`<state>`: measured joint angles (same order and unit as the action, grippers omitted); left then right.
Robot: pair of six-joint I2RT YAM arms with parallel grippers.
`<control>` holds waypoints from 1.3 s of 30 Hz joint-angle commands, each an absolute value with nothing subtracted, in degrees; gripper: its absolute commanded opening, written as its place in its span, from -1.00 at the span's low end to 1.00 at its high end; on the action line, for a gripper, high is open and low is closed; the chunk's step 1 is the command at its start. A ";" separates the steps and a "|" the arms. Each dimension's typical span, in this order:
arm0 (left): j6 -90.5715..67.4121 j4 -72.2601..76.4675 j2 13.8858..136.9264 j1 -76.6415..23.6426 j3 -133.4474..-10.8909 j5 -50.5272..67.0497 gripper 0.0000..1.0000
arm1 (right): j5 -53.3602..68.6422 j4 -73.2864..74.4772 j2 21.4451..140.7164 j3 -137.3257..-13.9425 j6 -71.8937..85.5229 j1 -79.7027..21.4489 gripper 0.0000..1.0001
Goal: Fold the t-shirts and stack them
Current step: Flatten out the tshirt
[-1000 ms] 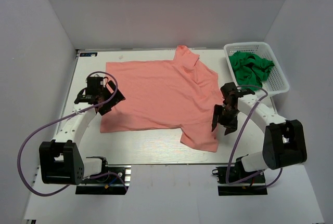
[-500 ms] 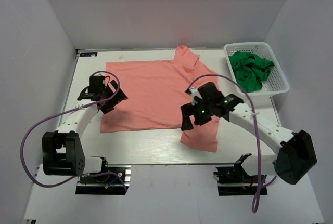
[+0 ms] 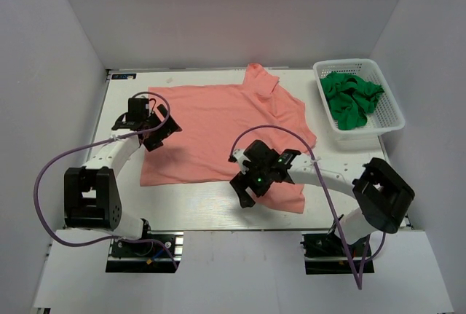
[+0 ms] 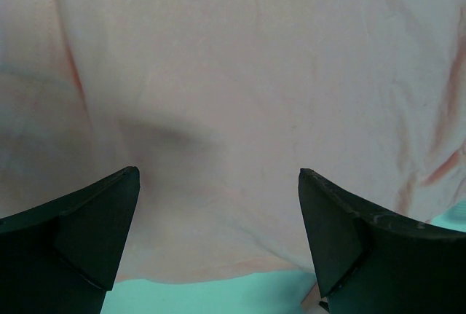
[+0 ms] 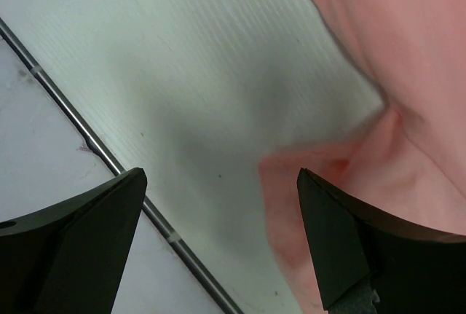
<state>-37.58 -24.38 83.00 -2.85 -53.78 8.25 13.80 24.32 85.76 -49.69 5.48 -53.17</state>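
A white lattice basket sits at the far right corner of the white table, close to the right wall. Plain white walls close the table in on three sides. A small dark strip lies at its far left corner.

Left arm and right arm were white links with black joint blocks. A purple cable looped along each. The fingers were matte black wedges; green LEDs were lit on the right wrist.
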 commanded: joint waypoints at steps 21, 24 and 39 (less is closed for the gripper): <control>-37.35 -29.27 82.27 -3.08 -61.16 8.97 1.00 | 21.35 31.27 92.02 -50.80 -6.15 -60.82 0.80; -37.35 -29.27 82.97 -3.08 -62.48 8.35 1.00 | 23.99 34.71 92.73 -52.47 -7.90 -61.17 0.80; -35.07 -24.51 90.34 -5.62 -67.22 11.88 1.00 | 12.34 24.00 79.64 -53.17 1.62 -58.81 0.80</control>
